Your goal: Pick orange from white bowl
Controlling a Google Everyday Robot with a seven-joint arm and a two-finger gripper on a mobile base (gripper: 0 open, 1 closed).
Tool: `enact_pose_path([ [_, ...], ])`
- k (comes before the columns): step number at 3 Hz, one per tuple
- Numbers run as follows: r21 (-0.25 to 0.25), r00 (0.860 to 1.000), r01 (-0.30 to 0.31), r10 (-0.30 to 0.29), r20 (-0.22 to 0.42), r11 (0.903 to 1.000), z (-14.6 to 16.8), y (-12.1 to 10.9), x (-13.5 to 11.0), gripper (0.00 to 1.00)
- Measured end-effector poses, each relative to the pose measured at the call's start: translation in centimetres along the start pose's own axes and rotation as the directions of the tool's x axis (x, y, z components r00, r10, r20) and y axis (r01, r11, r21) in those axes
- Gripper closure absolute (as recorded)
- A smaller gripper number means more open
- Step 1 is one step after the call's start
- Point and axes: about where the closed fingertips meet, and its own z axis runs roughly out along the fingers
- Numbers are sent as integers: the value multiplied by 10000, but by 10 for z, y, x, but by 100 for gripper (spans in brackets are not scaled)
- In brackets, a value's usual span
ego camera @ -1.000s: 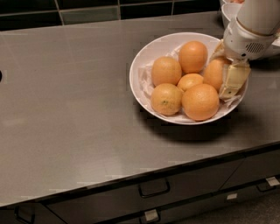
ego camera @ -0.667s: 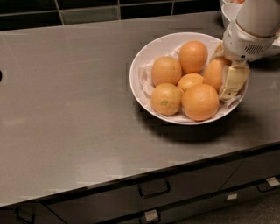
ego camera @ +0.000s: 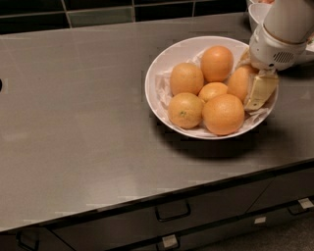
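The white bowl stands on the counter at the right, lined with crumpled white paper and holding several oranges. The orange, large and slightly oval, lies at the bowl's right side, partly hidden by my gripper. My gripper reaches down from the upper right into the bowl. One finger lies against the orange's front right side and the other against its far side. The gripper is closing on the orange, which still rests in the bowl.
A paler orange with a dark speck and a big orange lie at the bowl's front. A smaller white bowl stands behind the gripper. The grey counter stretches left; its front edge runs above drawers.
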Motion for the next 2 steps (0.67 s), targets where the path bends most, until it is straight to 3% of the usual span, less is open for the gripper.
enact_pose_path([
  [2, 1, 10000, 0, 0, 0, 10000, 0, 0, 0, 98],
])
